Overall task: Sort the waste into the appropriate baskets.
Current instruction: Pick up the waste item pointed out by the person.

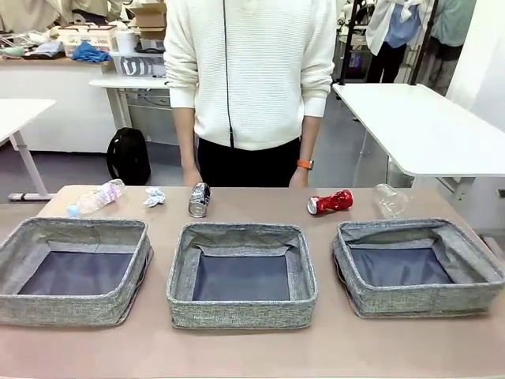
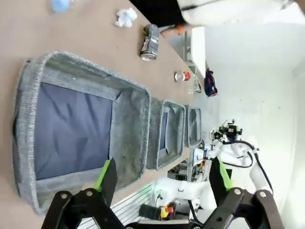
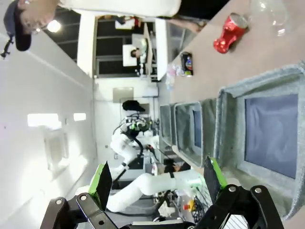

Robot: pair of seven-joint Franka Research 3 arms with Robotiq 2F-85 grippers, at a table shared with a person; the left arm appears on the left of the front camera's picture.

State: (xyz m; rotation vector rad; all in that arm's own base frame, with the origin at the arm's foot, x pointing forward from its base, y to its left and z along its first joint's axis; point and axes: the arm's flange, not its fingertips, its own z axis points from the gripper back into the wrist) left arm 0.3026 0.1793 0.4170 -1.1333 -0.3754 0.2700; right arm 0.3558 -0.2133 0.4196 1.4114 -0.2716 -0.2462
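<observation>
Three grey woven baskets stand in a row near the front of the table: left point(image 1: 71, 309), middle point(image 1: 241, 313), right point(image 1: 418, 300). The waste lies behind them along the far edge: a clear bottle point(image 1: 99, 197), a white paper wad point(image 1: 155, 197), a silver-black can point(image 1: 199, 199), a red can point(image 1: 330, 203) and a clear plastic cup. My left gripper point(image 2: 163, 174) is open in the air short of the left basket, holding nothing. My right gripper point(image 3: 157, 177) is open beside the right basket point(image 3: 228, 129); the red can point(image 3: 229, 32) lies beyond it.
A person in a white sweater point(image 1: 248, 71) stands at the far edge, hands hanging close to the silver-black can and the red can. A bare strip of table runs in front of the baskets. A white table point(image 1: 426, 126) stands at the back right.
</observation>
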